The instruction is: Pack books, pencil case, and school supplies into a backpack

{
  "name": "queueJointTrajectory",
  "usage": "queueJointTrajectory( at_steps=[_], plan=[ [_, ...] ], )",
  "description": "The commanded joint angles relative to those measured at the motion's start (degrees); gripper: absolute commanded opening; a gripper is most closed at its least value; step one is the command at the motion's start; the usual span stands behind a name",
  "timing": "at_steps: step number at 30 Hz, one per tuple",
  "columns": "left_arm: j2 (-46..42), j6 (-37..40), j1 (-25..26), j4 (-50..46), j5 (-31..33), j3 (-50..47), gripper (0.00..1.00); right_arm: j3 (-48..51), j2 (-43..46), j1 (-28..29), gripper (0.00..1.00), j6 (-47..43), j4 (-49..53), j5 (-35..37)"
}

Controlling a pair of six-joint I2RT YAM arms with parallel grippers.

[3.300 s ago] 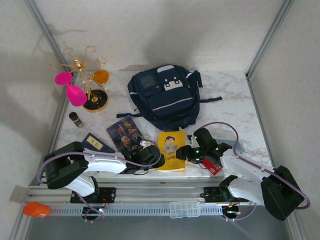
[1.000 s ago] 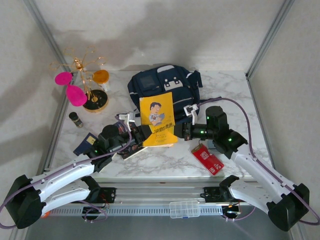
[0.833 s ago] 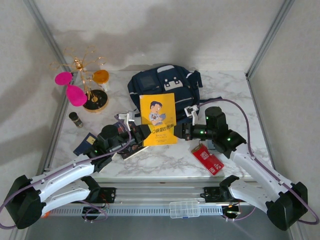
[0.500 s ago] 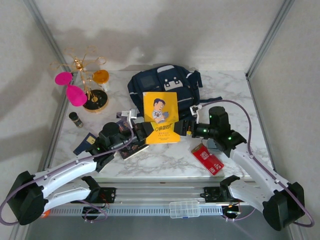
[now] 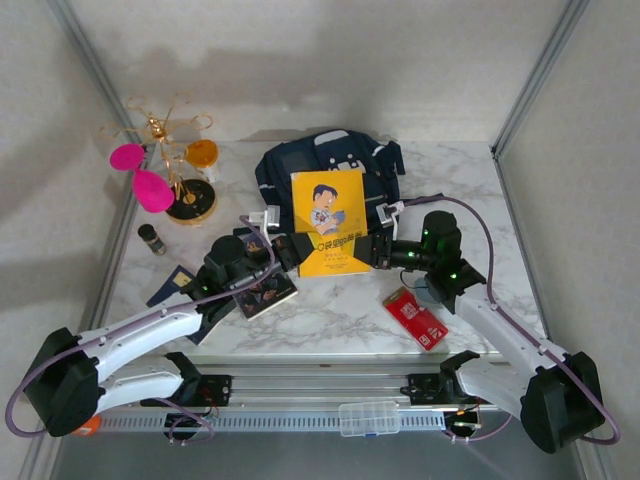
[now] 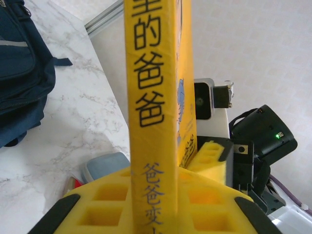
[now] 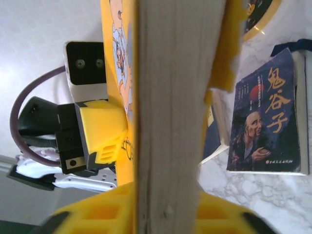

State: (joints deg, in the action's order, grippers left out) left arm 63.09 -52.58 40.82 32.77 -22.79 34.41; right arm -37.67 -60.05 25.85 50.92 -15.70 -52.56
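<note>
— Yellow paperback (image 5: 328, 222): position?
— Raised off the table (image 5: 330, 320), cover turned toward the overhead camera, long axis running away from the arm bases. Sits just in front of the backpack (image 5: 378, 165) and overlaps its near part in the top view.
— Left hand (image 5: 290, 250): state?
— Clamped on the spine side, near the lower corner. Confirmed in the left wrist view, with the spine wedged between the foam pads (image 6: 97, 207).
— Right hand (image 5: 372, 250): state?
— Clamped on the opposite, page-edge side at about the same height. Confirmed in the right wrist view, with the page block pressed against the yellow pads (image 7: 222, 53).
— Direction to the target?
— Straight beyond the book, farther from both bases. Centred between the two hands, so neither arm judged nearer.
— Backpack opening?
— Cannot tell; partly hidden behind the book, with no open compartment visible.
— Next move, as judged?
— Probably carry forward along the long axis, top edge leading. Keep both grips level to avoid twisting the cover.
— Anything in the path?
— Nothing seen. Navy paperback (image 5: 262, 290) lying flat by the left forearm, red packet (image 5: 415, 318) flat near the right arm, both well apart from the route.
</note>
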Motion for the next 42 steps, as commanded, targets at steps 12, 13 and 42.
queueJointTrajectory(
  at_steps=[12,13,42],
  plan=[
    [9.47,25.78,-0.61,-29.87,14.76,17.35,0.51,-7.41,-0.36,-14.05,0.0,-9.52,25.08,11.94],
    [11.62,29.23,-0.48,-31.47,14.96,19.05,0.52,-7.25,-0.19,-16.46,0.0,-9.36,25.4,12.05],
    [60.24,55.36,0.24,-52.92,12.59,62.79,0.6,-3.81,-1.99,-34.92,0.0,-7.13,22.02,10.39]
  ],
)
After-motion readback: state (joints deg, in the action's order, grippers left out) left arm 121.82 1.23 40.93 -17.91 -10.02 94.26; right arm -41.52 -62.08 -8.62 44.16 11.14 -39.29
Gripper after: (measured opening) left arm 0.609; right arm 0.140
